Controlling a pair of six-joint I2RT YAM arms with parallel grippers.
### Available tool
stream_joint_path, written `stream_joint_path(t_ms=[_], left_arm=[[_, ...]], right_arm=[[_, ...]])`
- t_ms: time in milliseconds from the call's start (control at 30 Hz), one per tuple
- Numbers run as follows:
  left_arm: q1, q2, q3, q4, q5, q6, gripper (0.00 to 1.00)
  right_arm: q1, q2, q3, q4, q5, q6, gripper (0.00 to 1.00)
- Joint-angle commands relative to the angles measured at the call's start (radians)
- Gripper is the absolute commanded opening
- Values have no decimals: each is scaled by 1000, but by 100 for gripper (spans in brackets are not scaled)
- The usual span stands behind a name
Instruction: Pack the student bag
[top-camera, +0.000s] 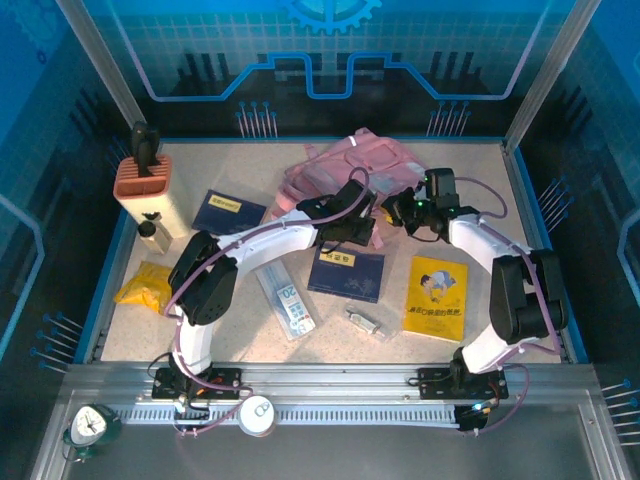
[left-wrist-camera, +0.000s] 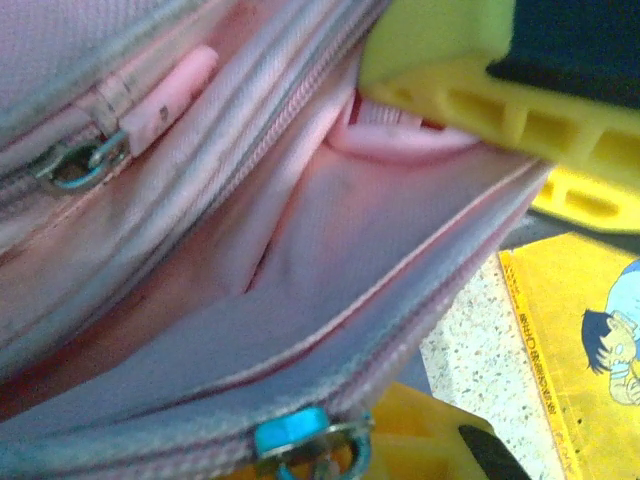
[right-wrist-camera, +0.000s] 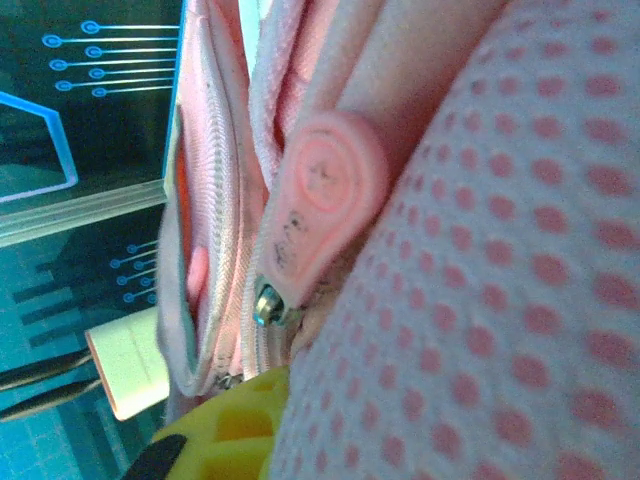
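Pink bag at far centre, both grippers working at its near side.

The student bag (top-camera: 345, 165) is lying at the far centre of the table (top-camera: 240, 165), w/ the L gripper (top-camera: 352, 205) sitting at its near edge and the R gripper (top-camera: 402, 213) just right of that. In the L wrist view, yellow fingers (left-wrist-camera: 450, 80) are nearly closed, w/ the lip of the open zip pocket (left-wrist-camera: 330, 250) running between them. In the R wrist view, one yellow finger (right-wrist-camera: 225, 430) is lying against pink mesh beside a zip pull (right-wrist-camera: 320, 200); can't tell the R jaw gap. A yellow comic book (top-camera: 438, 297) is lying near-right of the bag.
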Motion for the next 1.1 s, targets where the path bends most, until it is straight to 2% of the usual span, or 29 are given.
stream_joint_path(t_ms=[0,133,233,333,467,567,633,733,833,933,1067], left_arm=[[3,-152,-29,-39,-52,117,0],[73,-215,-103,-118,-76,154,0],[126,-264,-156,-152,-55,158,0],[140,-302,-161,-171,-10,153,0],[132,-293,-63,-216,98,16,0],[72,-240,19,-208,122,-96,0],[28,-175,91,-216,113,-141,0],[-17,-77,179,-202,117,-174,0],[-29,0,250,-211,129,-187,0],[-37,28,286,-217,136,-184,0],[-44,31,269,-187,149,-187,0]], right_arm=[[-62,-41,32,-58,-15,-124,0],[-134,-58,88,-122,-76,-214,0],[-175,-32,159,-182,-100,-267,0],[-194,15,229,-187,-128,-288,0],[-197,108,365,-284,-81,-346,0],[-197,187,447,-302,-88,-352,4],[-192,221,482,-306,-96,-358,12],[-189,244,536,-413,-67,-424,29],[-201,202,505,-464,-41,-454,50],[-223,125,421,-488,-41,-475,60],[-229,-2,272,-484,-118,-456,71]])
